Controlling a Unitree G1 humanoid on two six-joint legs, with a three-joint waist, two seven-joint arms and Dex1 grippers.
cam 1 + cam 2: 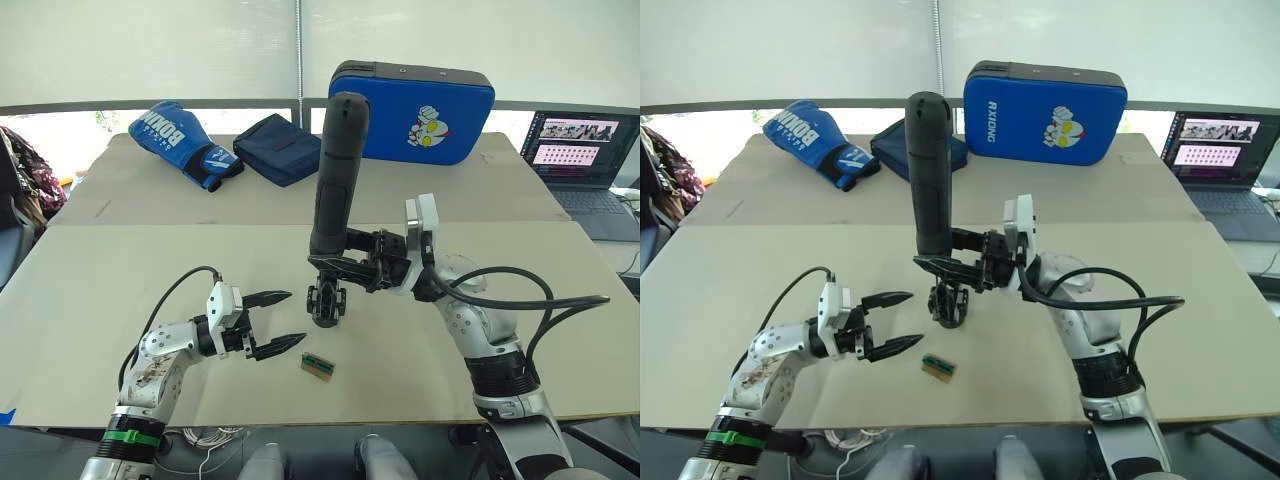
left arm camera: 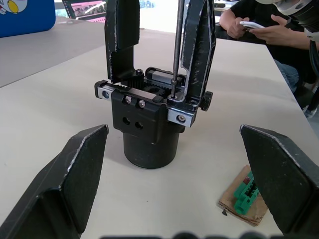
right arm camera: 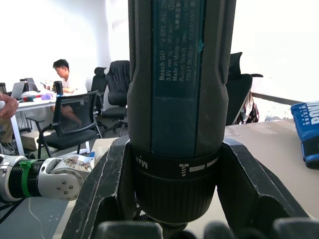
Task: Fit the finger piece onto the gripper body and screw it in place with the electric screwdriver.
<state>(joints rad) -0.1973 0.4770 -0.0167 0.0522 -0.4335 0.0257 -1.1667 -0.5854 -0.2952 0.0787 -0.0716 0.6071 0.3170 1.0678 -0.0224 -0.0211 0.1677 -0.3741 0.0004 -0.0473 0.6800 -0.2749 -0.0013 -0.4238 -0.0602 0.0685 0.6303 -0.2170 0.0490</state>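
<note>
The screwing step looks to be in hand. In the centre of the left eye view, the right gripper (image 1: 345,268) is clamped around the lower end of the electric screwdriver (image 1: 336,170), which stands nearly upright, its fat handle reaching toward the top of the frame. Directly beneath it, in the middle of the table (image 1: 90,300), sits the gripper body (image 1: 326,300). In the left wrist view the thin metal bit (image 2: 177,45) comes straight down and meets a screw (image 2: 172,92) on top of the gripper body (image 2: 149,119), between two upright black fingers; the finger piece (image 2: 199,40) appears already seated there. The left gripper (image 1: 272,322), lower left of centre, has its fingers spread wide and holds nothing; it points at the gripper body from just beside it, not touching. A small green-and-tan block (image 1: 318,366) lies on the table near the lower centre. The next move likely calls for keeping the bit square in the screw head while driving, with the base perhaps needing steadying.
</note>
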